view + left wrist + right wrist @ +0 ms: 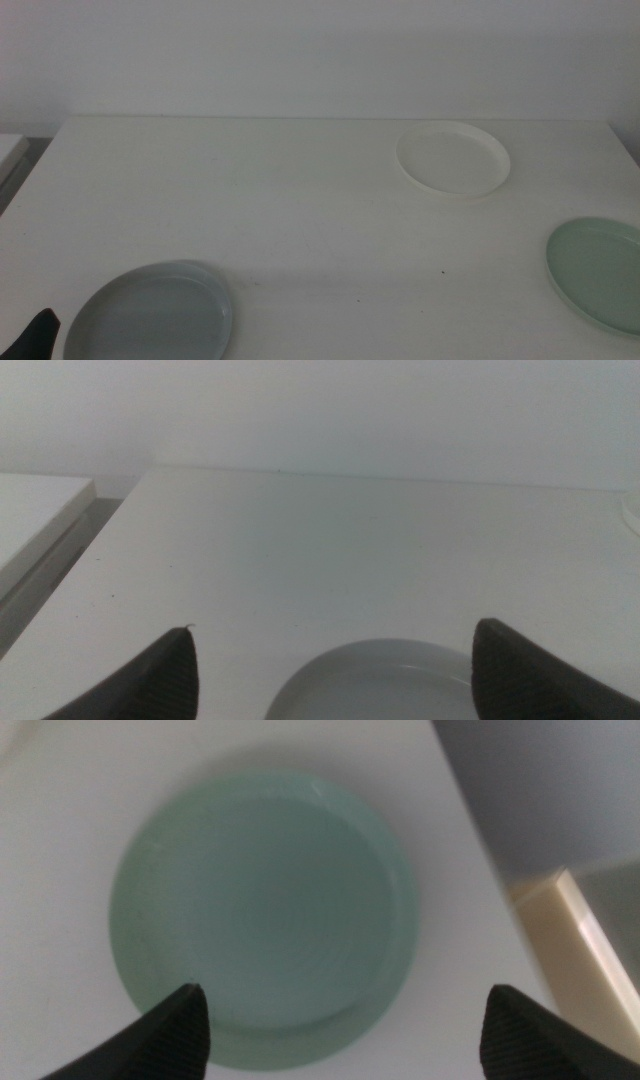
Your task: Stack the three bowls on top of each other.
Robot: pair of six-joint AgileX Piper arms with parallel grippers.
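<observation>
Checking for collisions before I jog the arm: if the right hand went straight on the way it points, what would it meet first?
Most likely the pale mint green bowl: it lies directly ahead of the right hand, whose jaws are spread open. Nothing shows in between, though depth is hard to judge.

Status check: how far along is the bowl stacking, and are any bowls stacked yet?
Nothing is stacked: the white bowl, mint green bowl and grey-blue bowl lie apart on the table. In hand: the right claw hangs open over the mint green bowl, and the left claw is open by the grey-blue bowl; neither holds anything. Left: all the lifting and stacking.
</observation>
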